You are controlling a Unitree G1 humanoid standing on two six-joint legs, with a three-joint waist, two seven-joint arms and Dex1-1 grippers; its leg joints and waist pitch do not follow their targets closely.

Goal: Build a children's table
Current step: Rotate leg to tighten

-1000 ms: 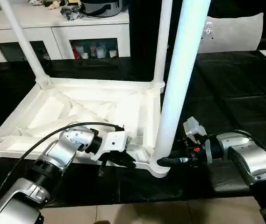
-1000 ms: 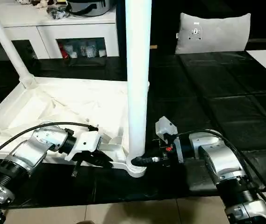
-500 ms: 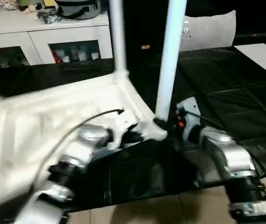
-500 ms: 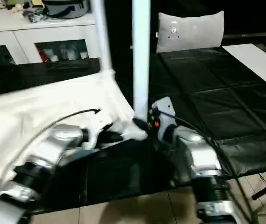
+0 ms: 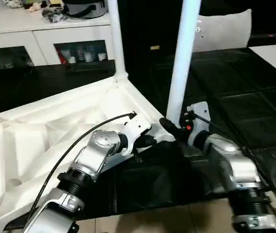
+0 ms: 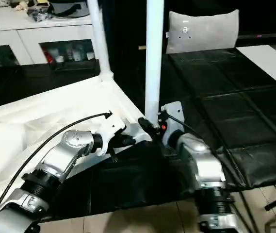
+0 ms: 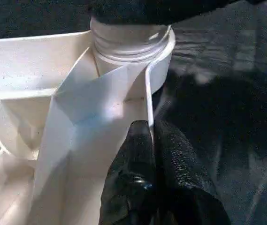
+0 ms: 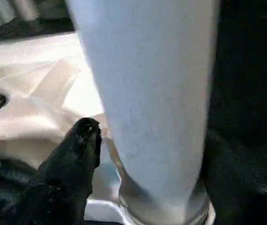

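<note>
The children's table lies upside down, its white ribbed top point(image 5: 55, 131) on the black mat. One white leg point(image 5: 180, 63) stands in the near corner socket point(image 7: 128, 47), and another leg point(image 5: 116, 43) rises at the far corner. My left gripper point(image 7: 149, 129) is shut on the top's thin rim just beside that near socket. My right gripper point(image 5: 172, 127) is at the base of the near leg. Its jaws are open astride the leg, and one finger point(image 8: 79, 150) stands slightly off it. The other finger is hidden behind the leg.
A white glass-door cabinet point(image 5: 45, 39) runs along the back left, and a grey cushion point(image 5: 225, 29) leans at the back right. Black mat point(image 5: 235, 97) covers the ground to the right. Tiled floor point(image 5: 152, 218) shows along the near edge.
The table top has swung round with both arms, so its near corner now points to the right. The view shifted too. My right gripper has spread wider at the leg base. The left grip is unchanged.
</note>
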